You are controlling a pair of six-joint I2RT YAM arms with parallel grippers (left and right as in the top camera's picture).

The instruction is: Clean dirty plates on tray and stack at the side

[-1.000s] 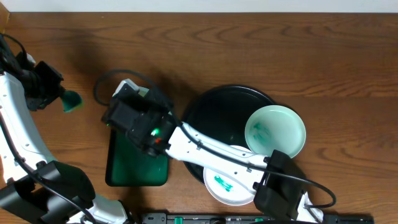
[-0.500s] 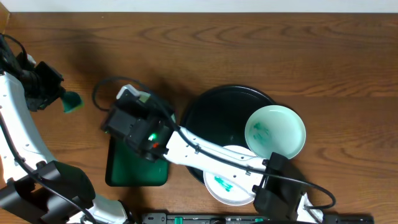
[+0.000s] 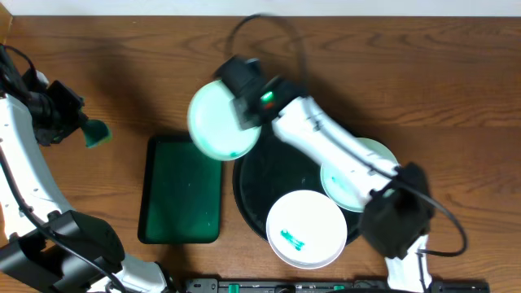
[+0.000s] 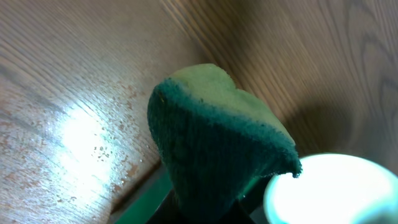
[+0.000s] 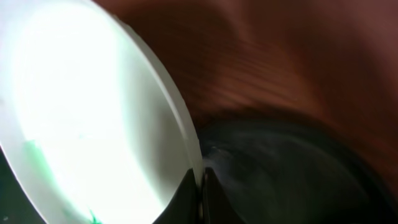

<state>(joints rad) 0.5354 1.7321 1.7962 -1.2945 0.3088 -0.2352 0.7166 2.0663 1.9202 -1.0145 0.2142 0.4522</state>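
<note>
- Where the right wrist camera looks past the right gripper (image 5: 200,186), its dark jaws are pinched shut on the rim of a round pale-mint plate (image 5: 93,112) tilted on edge. A faint teal-green smear shows low on the plate's face, which the overhead view misses.
- Behind that rim is only a blurred dark curve, probably the large round black tray (image 5: 286,168).
- From the left wrist camera, a thick green sponge (image 4: 217,137) fills the middle of the frame and hides the fingers under it.
- Overhead, nearest the robot, a second round white plate (image 3: 307,229) with a small teal smear lies at the black tray's (image 3: 269,175) near side, overlapping its rim.
- Further back, a third pale-mint plate (image 3: 340,189) rests at the tray's right, half hidden under the right arm.
- Left of the tray, a rectangular dark-green tray (image 3: 183,191) sits on the brown wooden table (image 3: 391,73).
- Beyond, the first plate (image 3: 216,122) is held over the far corners of both trays.
- Well apart at the table's left edge, the left gripper (image 3: 80,130) is clamped on the sponge (image 3: 95,134).
</note>
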